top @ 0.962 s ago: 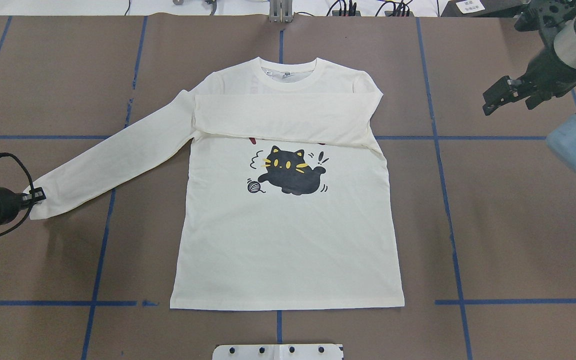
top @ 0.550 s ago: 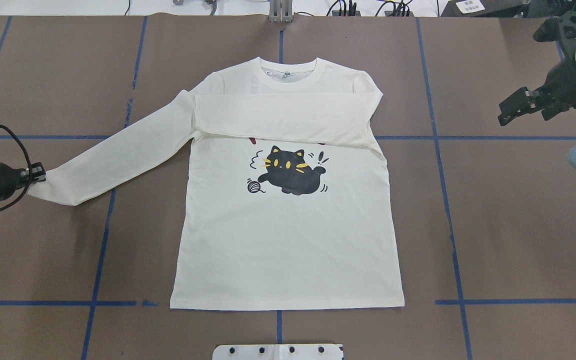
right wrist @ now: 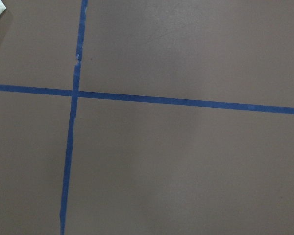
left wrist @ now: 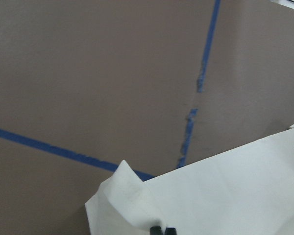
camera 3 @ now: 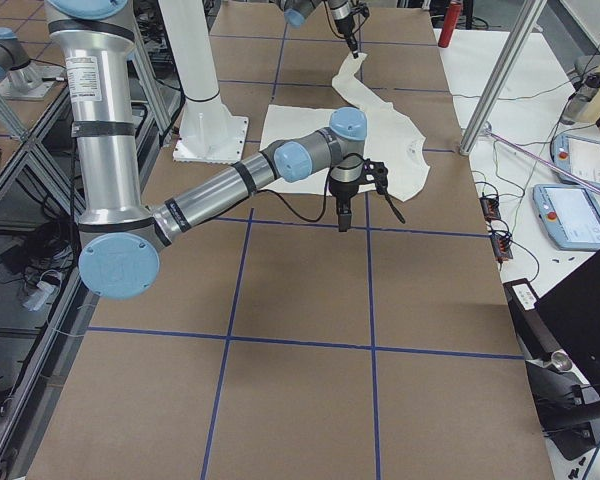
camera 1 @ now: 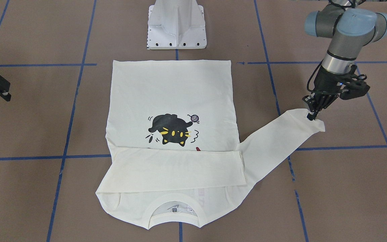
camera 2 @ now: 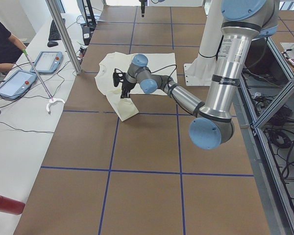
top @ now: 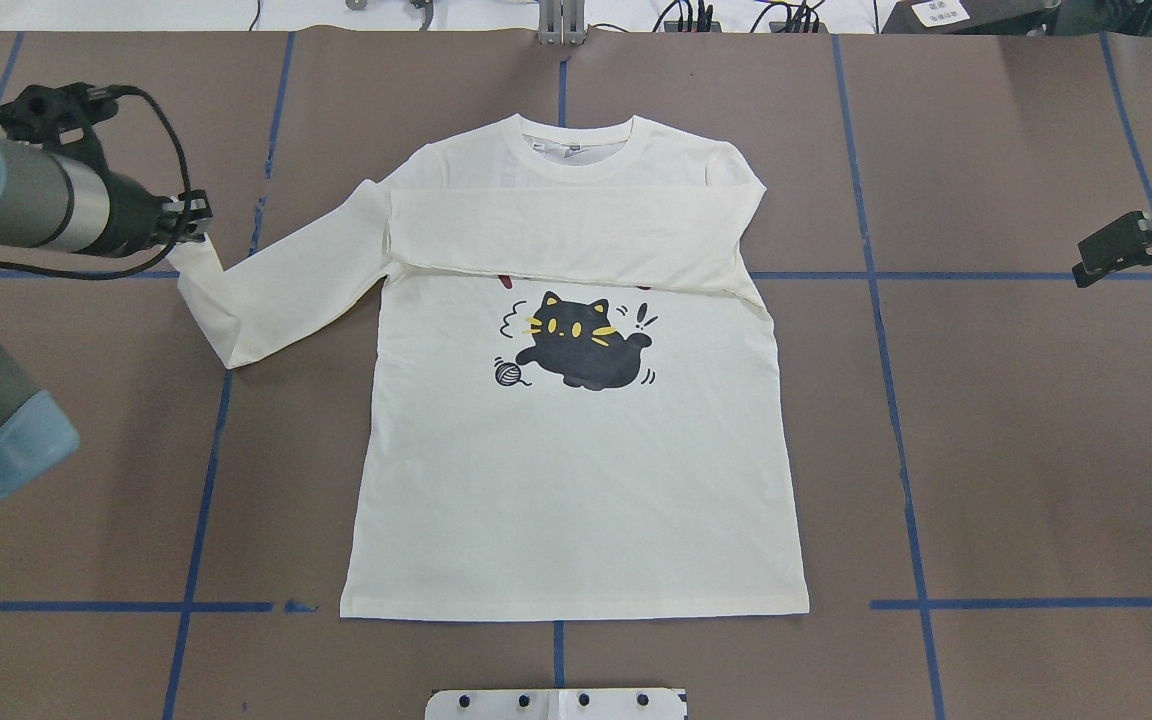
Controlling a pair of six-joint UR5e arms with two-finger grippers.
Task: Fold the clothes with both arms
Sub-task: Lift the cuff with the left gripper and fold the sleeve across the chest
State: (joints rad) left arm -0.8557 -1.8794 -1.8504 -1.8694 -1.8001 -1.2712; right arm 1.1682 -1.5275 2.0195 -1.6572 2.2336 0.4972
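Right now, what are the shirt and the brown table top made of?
The shirt looks like soft matte cotton-like knit: it creases and its sleeve droops from the left claw. The brown table top looks like dull paper or card, not certain: flat, no shine. The blue lines look like tape, chipped in places.

surface: brown table cover (top: 1036,450) | markings: blue tape grid (top: 901,440) | beside: white bench (camera 2: 19,132), tablets (camera 2: 15,83), metal post (camera 2: 63,36)

Bright even light, faint shadows, mostly sharp
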